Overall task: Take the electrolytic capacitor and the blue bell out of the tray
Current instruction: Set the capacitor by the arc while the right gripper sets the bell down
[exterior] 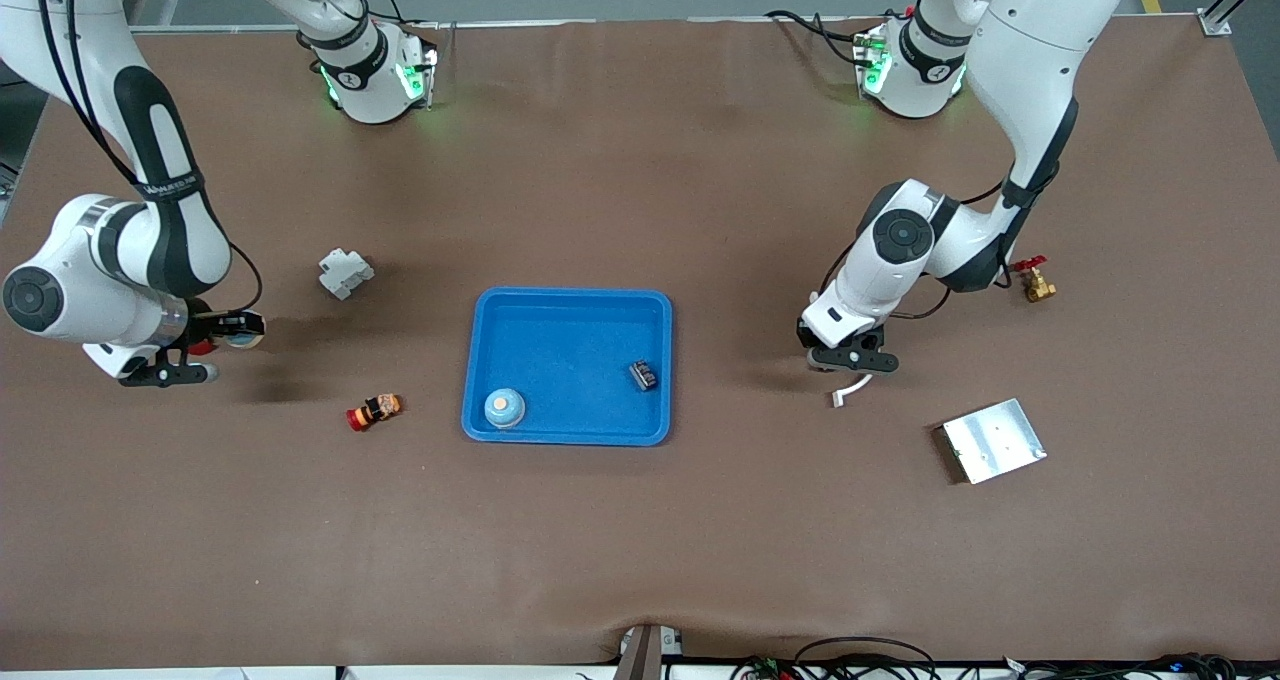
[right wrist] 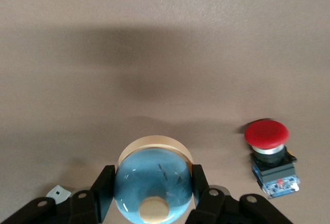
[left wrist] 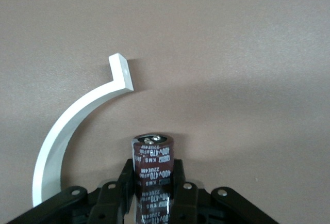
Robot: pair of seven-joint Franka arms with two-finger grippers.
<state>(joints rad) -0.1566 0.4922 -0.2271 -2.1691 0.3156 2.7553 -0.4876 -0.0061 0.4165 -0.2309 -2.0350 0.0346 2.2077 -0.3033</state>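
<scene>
My left gripper [exterior: 852,359] is shut on a dark brown capacitor [left wrist: 152,158], which stands between the jaws in the left wrist view, low over the bare mat. My left gripper [left wrist: 152,177] is beside a white curved piece [left wrist: 72,126]. My right gripper [exterior: 228,338] is shut on a blue dome bell [exterior: 244,331] with a tan rim, over the mat at the right arm's end. The bell [right wrist: 153,184] fills the jaws of my right gripper [right wrist: 153,188]. A second blue bell [exterior: 505,407] and a small dark part [exterior: 643,373] lie in the blue tray [exterior: 570,300].
A red push button [right wrist: 269,154] stands on the mat by the right gripper. A white block [exterior: 345,272] and a red-capped part [exterior: 375,411] lie between that gripper and the tray. A brass valve [exterior: 1037,283], a metal plate [exterior: 993,440] and the curved piece [exterior: 850,392] lie near the left gripper.
</scene>
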